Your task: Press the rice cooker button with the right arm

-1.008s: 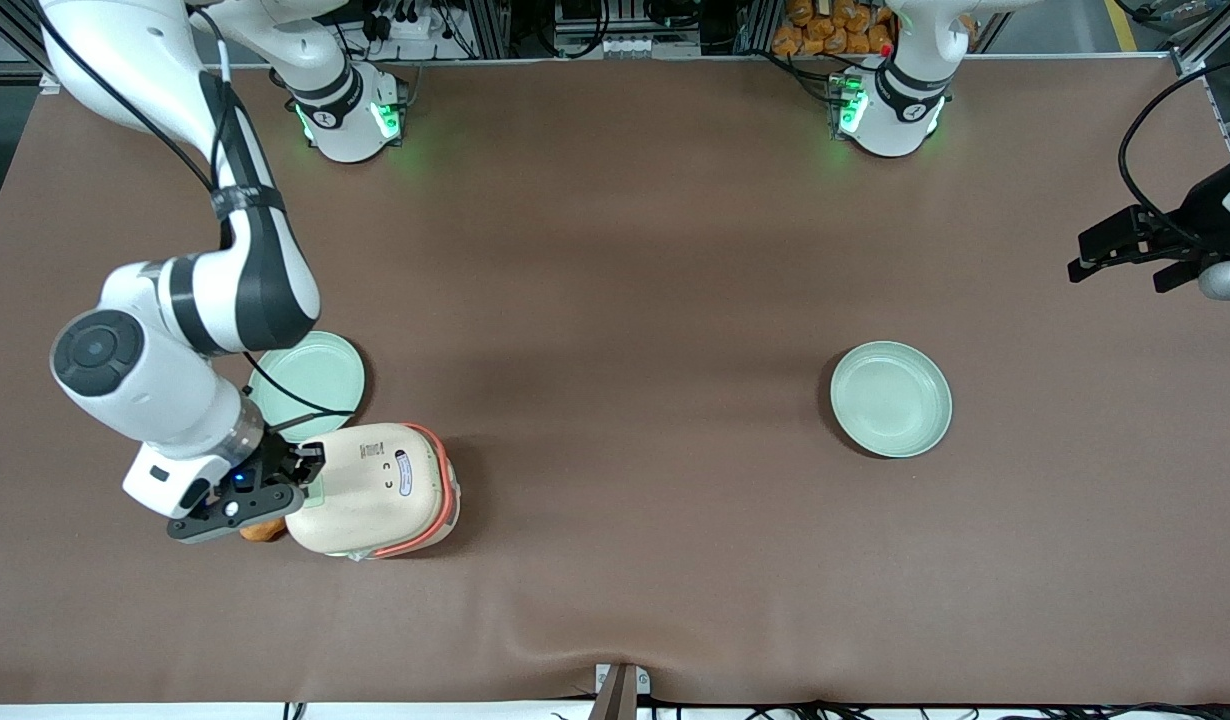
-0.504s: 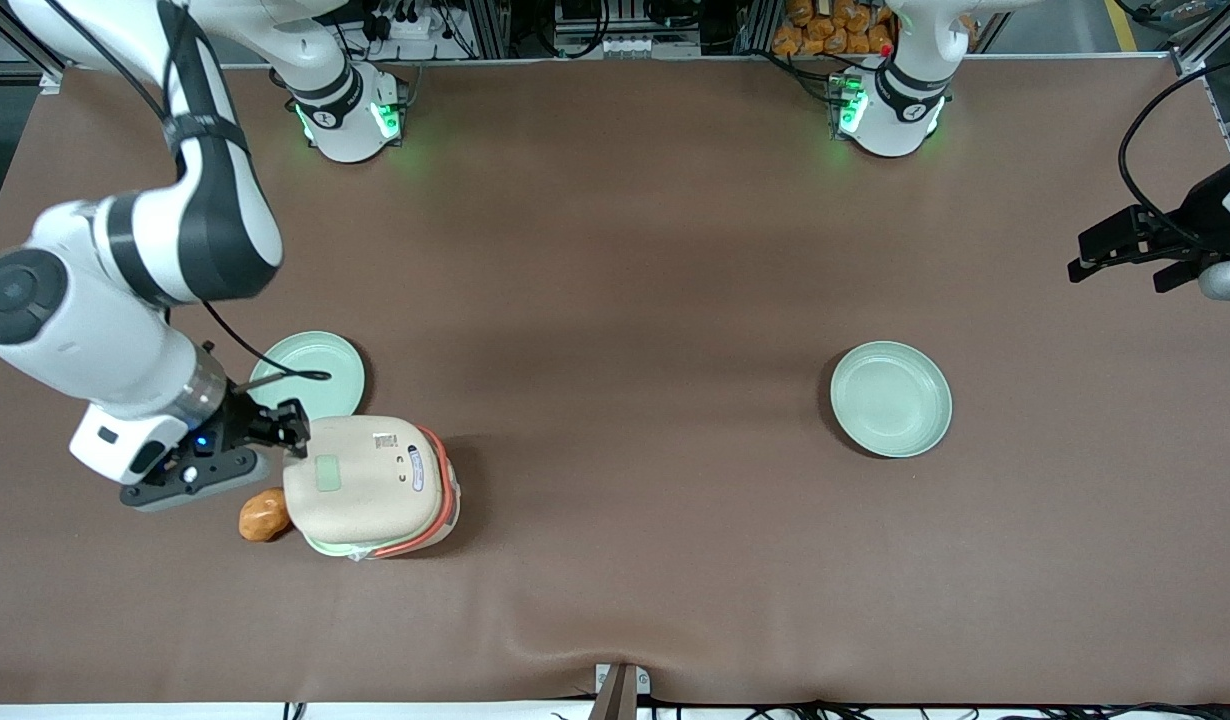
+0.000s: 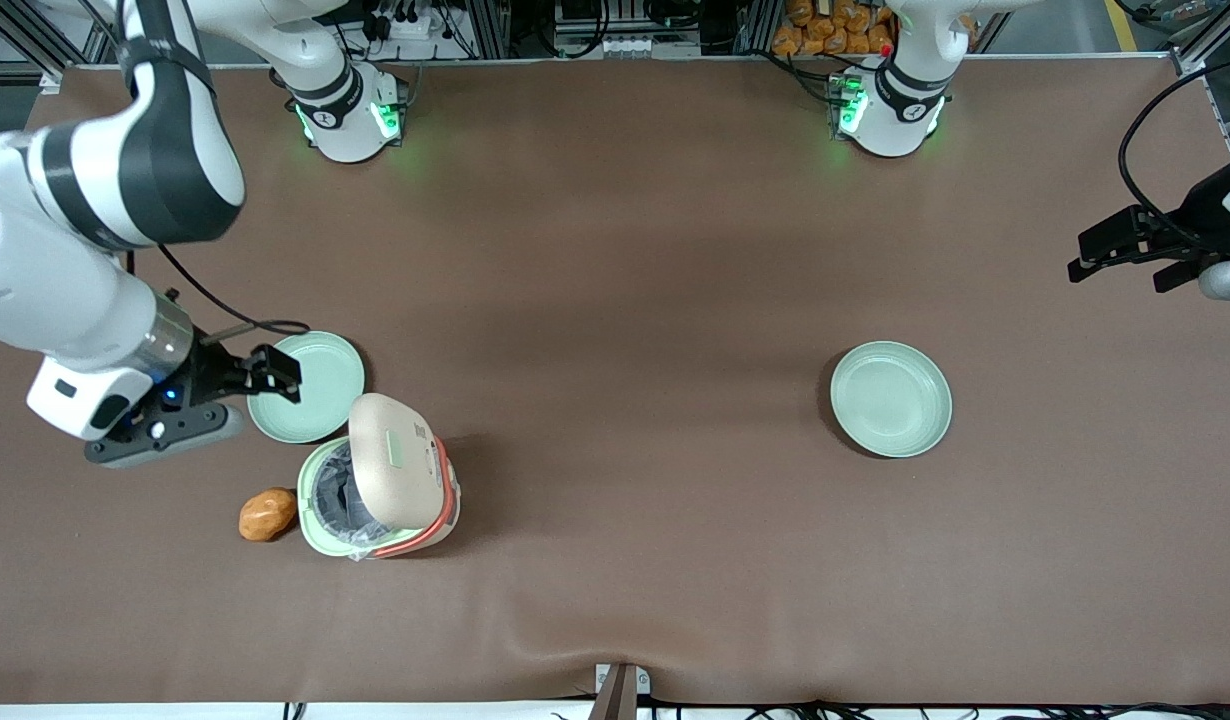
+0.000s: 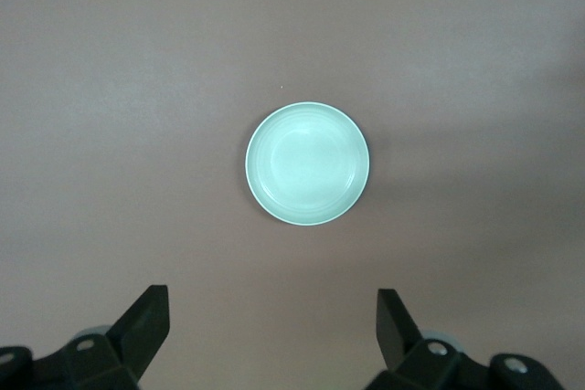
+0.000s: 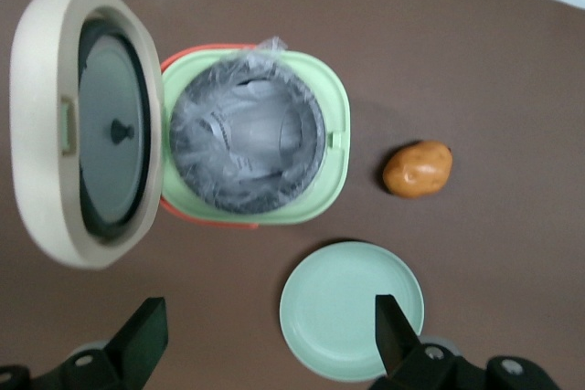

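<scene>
Cream lid (image 3: 395, 460) stands up, cooker (image 3: 380, 495) open, so I judge the button pressed.
My hand (image 3: 275, 372) hangs open, empty, over the plate (image 3: 310, 390) beside the cooker, clear of the lid; potato (image 3: 267, 514) close by.

— What colours on the rice cooker (image 3: 380, 487)?
— Cream lid (image 5: 55, 125), grey underneath; pale green body with an orange-red band, and a grey inner pot (image 5: 247, 142) lined with clear film.
— And around it?
— An orange-brown potato (image 3: 267, 514), pale green plates (image 3: 310, 386) (image 3: 891, 399), all on a plain brown table (image 3: 625, 300).
— The pincer (image 3: 265, 372)?
— Black, held above the nearby plate, on a white arm (image 3: 85, 240) with black bands and a small blue light.
</scene>
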You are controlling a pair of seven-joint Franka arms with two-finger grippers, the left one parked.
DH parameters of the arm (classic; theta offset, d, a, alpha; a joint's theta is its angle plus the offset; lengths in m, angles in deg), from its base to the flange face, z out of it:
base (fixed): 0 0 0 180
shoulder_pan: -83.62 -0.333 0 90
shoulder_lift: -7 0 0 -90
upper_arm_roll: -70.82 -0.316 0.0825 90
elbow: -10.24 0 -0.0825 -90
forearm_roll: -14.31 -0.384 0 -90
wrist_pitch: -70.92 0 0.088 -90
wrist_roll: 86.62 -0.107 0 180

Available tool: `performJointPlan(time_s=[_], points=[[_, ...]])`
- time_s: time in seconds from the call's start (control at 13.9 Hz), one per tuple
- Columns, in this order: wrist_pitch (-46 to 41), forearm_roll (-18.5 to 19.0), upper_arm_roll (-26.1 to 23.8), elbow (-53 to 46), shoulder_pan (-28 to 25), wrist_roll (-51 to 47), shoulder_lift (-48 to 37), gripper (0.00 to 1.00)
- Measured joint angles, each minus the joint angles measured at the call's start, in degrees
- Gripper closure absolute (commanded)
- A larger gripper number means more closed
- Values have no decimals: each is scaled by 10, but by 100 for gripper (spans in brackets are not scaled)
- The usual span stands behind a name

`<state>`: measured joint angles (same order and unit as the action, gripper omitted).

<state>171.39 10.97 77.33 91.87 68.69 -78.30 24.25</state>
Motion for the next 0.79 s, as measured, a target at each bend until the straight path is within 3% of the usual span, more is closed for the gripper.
performJointPlan(time_s=[0.36, 0.79], points=[[-140, 0, 5, 0, 33, -1, -59, 0], [-156, 1, 9, 31, 110, -1, -97, 0]])
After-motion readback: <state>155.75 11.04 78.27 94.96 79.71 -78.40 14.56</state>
